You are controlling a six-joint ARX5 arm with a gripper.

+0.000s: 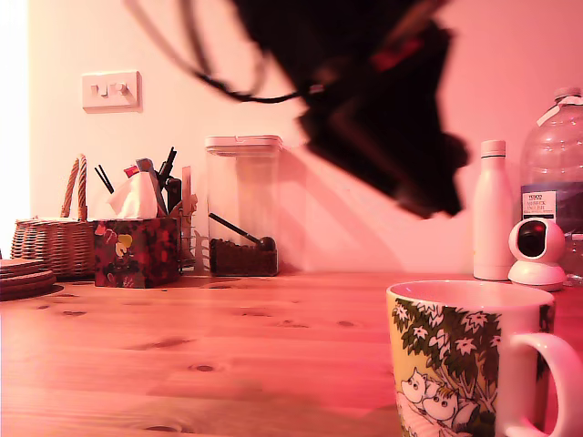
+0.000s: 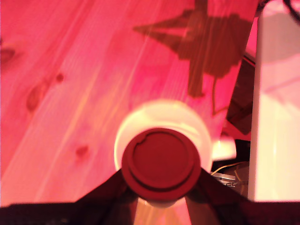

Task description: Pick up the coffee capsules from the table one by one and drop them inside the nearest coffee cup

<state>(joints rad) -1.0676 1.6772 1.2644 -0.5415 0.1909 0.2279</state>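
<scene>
While the arm hangs blurred high in the exterior view, the gripper (image 2: 161,183) has its fingers (image 2: 112,187) pinched tight on a dark red coffee capsule (image 2: 161,164); wrist view puts it right above the open mouth of the coffee cup (image 2: 140,119); cup sits on the table (image 1: 200,355) at the exterior view's lower right.

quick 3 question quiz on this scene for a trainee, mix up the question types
1. True or false: the gripper is empty.
2. In the wrist view, the capsule hangs over: A) bare table B) the coffee cup C) the basket
3. Fill in: in the exterior view, the white bottle stands on the view's ____ side.

Key: 1 false, it is shut on the capsule. 2 B. 3 right.
</scene>
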